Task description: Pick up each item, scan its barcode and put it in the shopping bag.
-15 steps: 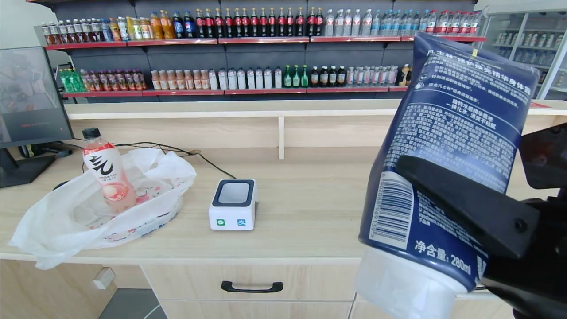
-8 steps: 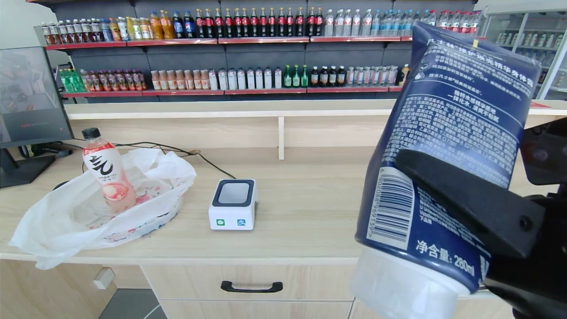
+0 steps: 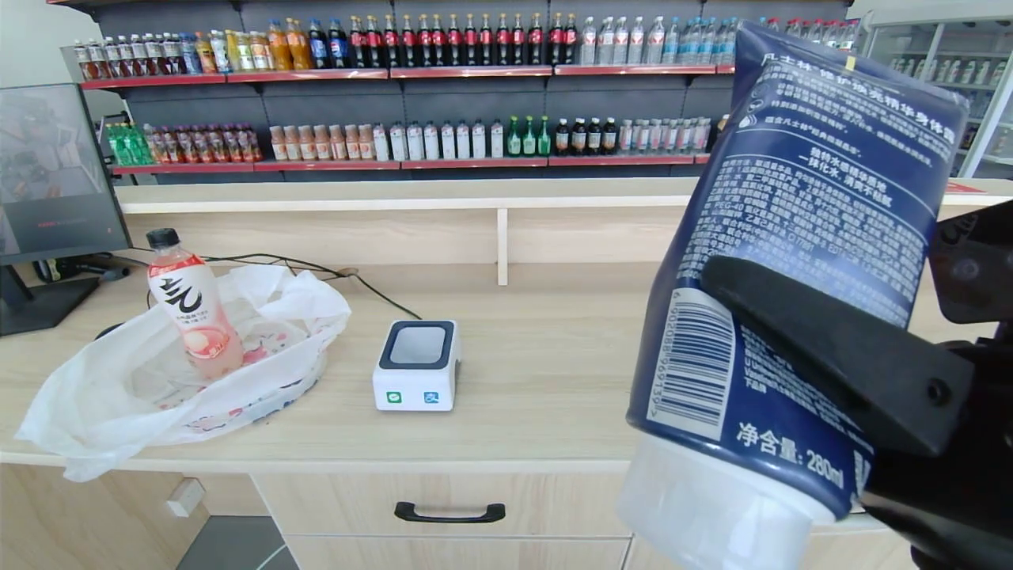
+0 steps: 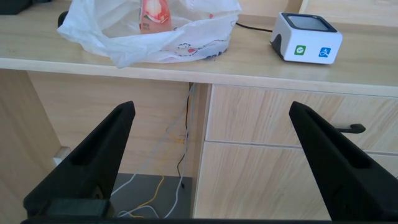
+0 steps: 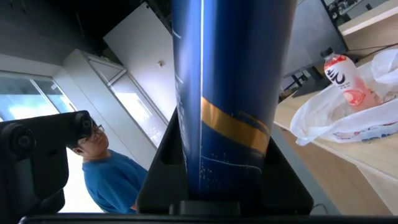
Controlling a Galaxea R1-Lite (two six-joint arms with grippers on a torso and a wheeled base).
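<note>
Blue tube held up by the right tool at a shop table

A pale wood table (image 3: 554, 372) ran across a small shop, with a raised ledge along its back edge. Behind it, red-edged shelves (image 3: 475, 73) held long rows of drink bottles. A dark monitor (image 3: 55, 174) stood at the table's far left. A drawer with a black handle (image 3: 449, 513) sat below the table's front edge.

A white shopping bag (image 3: 119, 388) lay open on the left part of the table. A pink drink bottle (image 3: 194, 305) with a black cap stood upright inside it. A small white scanner (image 3: 417, 364) sat just right of the bag, its window facing up. A black cable (image 3: 380, 297) ran along the table behind it.

The blue tube (image 3: 807, 198) hung in the air well to the right of the scanner, close to the head camera. It was tilted, with its clear cap (image 3: 704, 507) lowest and its barcode (image 3: 692, 356) in view. It hid the table's right end.

The right tool (image 5: 225, 168) was clamped around the tube's lower body, one black finger (image 3: 831, 356) lying across the printed face.

The left tool (image 4: 212, 109) hung below the table's edge, facing the drawer fronts, its fingers spread wide and holding nothing.
</note>
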